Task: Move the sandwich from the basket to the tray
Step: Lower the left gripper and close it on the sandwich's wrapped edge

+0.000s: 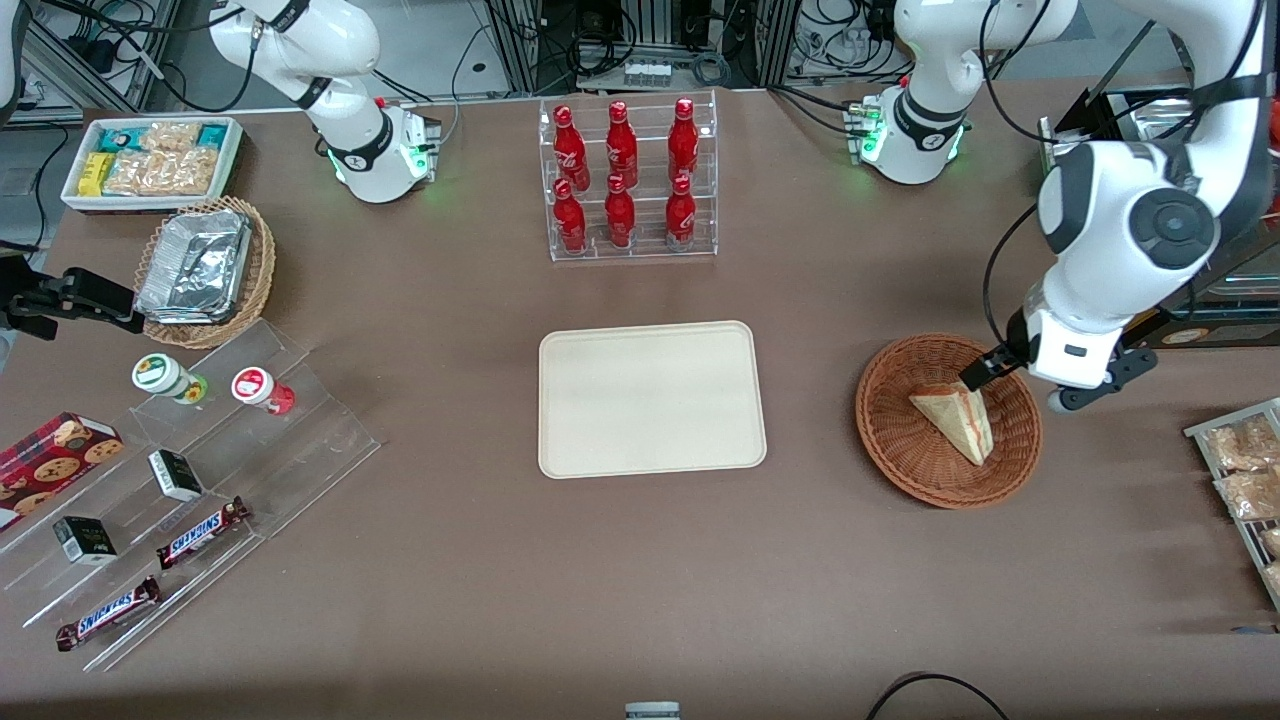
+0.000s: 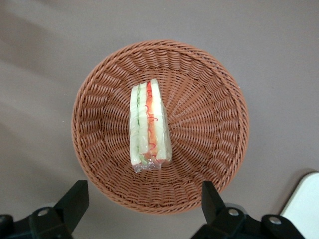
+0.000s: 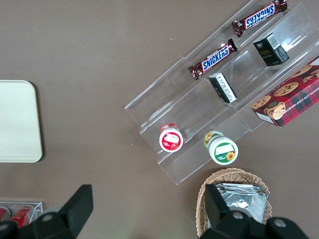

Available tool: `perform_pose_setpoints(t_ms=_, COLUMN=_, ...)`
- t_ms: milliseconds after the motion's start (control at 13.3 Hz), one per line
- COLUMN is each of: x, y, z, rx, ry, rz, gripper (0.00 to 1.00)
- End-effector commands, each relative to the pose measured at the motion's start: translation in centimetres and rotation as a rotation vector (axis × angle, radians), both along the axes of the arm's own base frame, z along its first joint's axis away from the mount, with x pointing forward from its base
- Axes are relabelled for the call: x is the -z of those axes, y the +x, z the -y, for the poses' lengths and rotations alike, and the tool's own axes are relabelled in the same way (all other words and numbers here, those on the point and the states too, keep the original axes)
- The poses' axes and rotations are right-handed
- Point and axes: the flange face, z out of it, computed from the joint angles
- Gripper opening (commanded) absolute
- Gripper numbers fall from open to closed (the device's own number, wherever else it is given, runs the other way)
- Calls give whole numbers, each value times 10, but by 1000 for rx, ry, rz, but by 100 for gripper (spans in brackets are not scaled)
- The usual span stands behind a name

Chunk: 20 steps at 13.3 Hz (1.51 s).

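The jaws of the gripper [image 2: 142, 204] are open above the basket [image 2: 209, 124]. The sandwich [image 2: 148, 124] lies inside. The tray [image 1: 651, 398] is bare.

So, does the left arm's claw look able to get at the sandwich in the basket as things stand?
Probably yes. The claw hangs open over the basket, fingers spread wider than the sandwich, which lies alone with nothing covering it.

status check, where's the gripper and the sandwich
Gripper open, over the basket. Sandwich lying in basket, not gripped. Tray bare, nothing in the way.
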Motion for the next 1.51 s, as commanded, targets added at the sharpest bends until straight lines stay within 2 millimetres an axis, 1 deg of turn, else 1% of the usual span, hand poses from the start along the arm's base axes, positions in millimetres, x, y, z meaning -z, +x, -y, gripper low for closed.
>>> perform_pose_setpoints(t_ms=0, x=22, y=-12, z=-3, rx=-27, ry=16, rz=-7, gripper=100)
perform_pose_setpoints(t_ms=75, x=28, y=-10, z=-2, rx=-35, ry=13, rz=-3, gripper=100)
perform_pose_setpoints(t_ms=301, x=57, y=-5, z=-5, rx=-46, ry=8, rz=-14, gripper=100)
perform_pose_setpoints(t_ms=527, x=80, y=-2, z=-6, rx=-69, ry=5, rz=-22, gripper=100)
perform_pose_setpoints(t_ms=753, x=98, y=2, z=-8, rx=-79, ry=0, rz=-21, gripper=100)
perform_pose_setpoints(t_ms=979, x=110, y=2, z=-8, rx=-78, ry=-3, rz=-23, gripper=100)
perform_pose_setpoints(t_ms=1055, x=110, y=2, z=-8, rx=-79, ry=-3, rz=-23, gripper=99)
perform_pose_setpoints(t_ms=1130, x=111, y=2, z=-9, rx=-82, ry=-3, rz=-25, gripper=93)
perform_pose_setpoints(t_ms=1281, x=115, y=3, z=-9, rx=-102, ry=-3, rz=-30, gripper=76)
perform_pose_setpoints(t_ms=1356, x=114, y=4, z=-11, rx=-107, ry=-2, rz=-27, gripper=59)
perform_pose_setpoints(t_ms=1432, x=114, y=4, z=-11, rx=-109, ry=-1, rz=-27, gripper=38)
